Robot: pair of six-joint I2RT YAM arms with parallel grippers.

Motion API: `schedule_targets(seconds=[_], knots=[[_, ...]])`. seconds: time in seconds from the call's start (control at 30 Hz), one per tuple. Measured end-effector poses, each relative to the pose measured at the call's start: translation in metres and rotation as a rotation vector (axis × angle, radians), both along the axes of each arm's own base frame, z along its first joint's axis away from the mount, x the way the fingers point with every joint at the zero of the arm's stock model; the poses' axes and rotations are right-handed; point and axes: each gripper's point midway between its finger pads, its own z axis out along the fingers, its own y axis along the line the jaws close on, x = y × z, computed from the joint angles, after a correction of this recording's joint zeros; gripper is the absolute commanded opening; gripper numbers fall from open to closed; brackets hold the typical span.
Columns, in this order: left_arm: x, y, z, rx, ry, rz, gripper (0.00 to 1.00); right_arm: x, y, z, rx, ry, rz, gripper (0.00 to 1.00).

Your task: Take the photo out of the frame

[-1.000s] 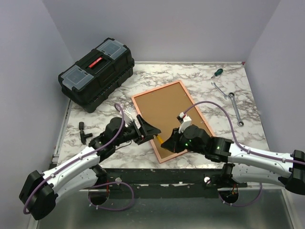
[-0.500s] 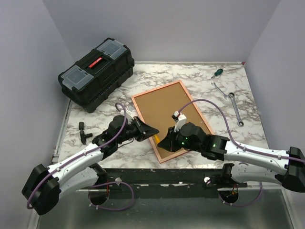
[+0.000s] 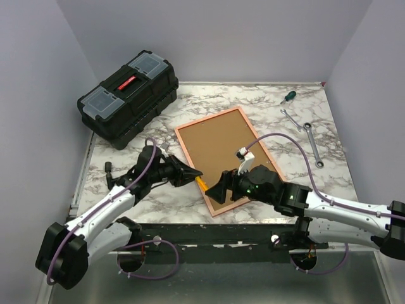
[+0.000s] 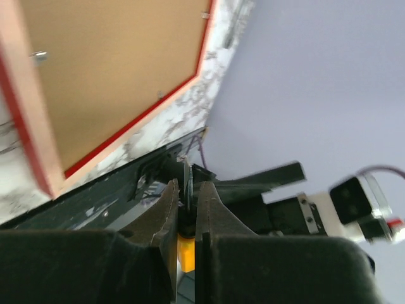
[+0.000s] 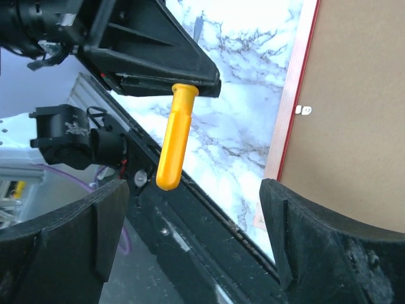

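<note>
At table centre: frame [image 3: 208, 120], face down, brown backing board [image 3: 218, 149] uppermost; photo hidden beneath, unseen. Lower left of it: left gripper [image 3: 196, 173] pinched narrow on yellow-handled tool [image 5: 174, 136]. Right gripper [image 5: 190, 234] spread wide, empty. Risks: the dangling handle may pivot in that thin grip; the unheld frame may skid when a retaining tab [image 5: 304, 110] is pried.

In view are one black plastic toolbox [image 3: 126, 98] with a red handle, one thin pale copper-pink rectangular picture frame [image 3: 184, 148], one green-handled screwdriver [image 3: 288, 96], two silver metal wrenches [image 3: 291, 119] [image 3: 314, 147] and one small yellow-handled tool [image 5: 172, 142].
</note>
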Motion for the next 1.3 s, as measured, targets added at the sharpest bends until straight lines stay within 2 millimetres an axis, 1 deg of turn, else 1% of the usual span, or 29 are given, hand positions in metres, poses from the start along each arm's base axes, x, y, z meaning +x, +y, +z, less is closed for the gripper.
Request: schedule_targets(seconds=[0.03,0.17,0.23,0.3,0.4,0.47,0.53,0.67,0.73,0.8,0.93,1.0,1.03,1.1,1.2,1.3], knots=[[0.001,0.004,-0.006,0.012,0.043,0.006,0.0,0.001,-0.001,0.001,-0.009,-0.024,0.006,0.83],[-0.005,0.011,-0.022,0.095,0.192,-0.005,0.0,0.007,-0.003,-0.001,-0.092,-0.146,0.056,0.77],[-0.009,0.011,-0.027,0.137,0.254,-0.025,0.0,0.01,0.003,0.001,-0.15,-0.214,0.086,0.76],[-0.013,0.011,-0.033,0.166,0.306,-0.047,0.0,0.011,0.014,0.007,-0.208,-0.281,0.108,0.76],[-0.02,0.013,-0.045,0.198,0.381,-0.074,0.0,0.005,0.04,0.017,-0.283,-0.388,0.129,0.74],[-0.027,0.015,-0.051,0.208,0.42,-0.081,0.0,0.002,0.052,0.017,-0.337,-0.447,0.12,0.72],[-0.03,0.016,-0.052,0.206,0.433,-0.081,0.0,0.0,0.057,0.01,-0.4,-0.495,0.104,0.71],[-0.036,0.018,-0.053,0.192,0.448,-0.081,0.0,-0.003,0.057,-0.011,-0.524,-0.569,0.109,0.7],[-0.036,0.018,-0.052,0.187,0.45,-0.083,0.0,-0.004,0.057,-0.017,-0.562,-0.599,0.124,0.69],[-0.037,0.018,-0.051,0.182,0.454,-0.086,0.0,-0.006,0.058,-0.02,-0.582,-0.618,0.138,0.65],[-0.037,0.018,-0.05,0.17,0.461,-0.092,0.0,-0.009,0.06,-0.026,-0.608,-0.641,0.15,0.56],[-0.037,0.018,-0.05,0.169,0.464,-0.091,0.0,-0.009,0.06,-0.031,-0.623,-0.649,0.15,0.44],[-0.037,0.018,-0.05,0.168,0.464,-0.091,0.0,-0.008,0.059,-0.034,-0.635,-0.654,0.15,0.4],[-0.037,0.018,-0.05,0.166,0.469,-0.086,0.0,-0.008,0.058,-0.039,-0.652,-0.658,0.15,0.38],[-0.037,0.018,-0.051,0.163,0.475,-0.081,0.0,-0.007,0.058,-0.041,-0.657,-0.667,0.144,0.38],[-0.039,0.019,-0.053,0.161,0.486,-0.08,0.0,-0.007,0.058,-0.041,-0.656,-0.672,0.141,0.42]])
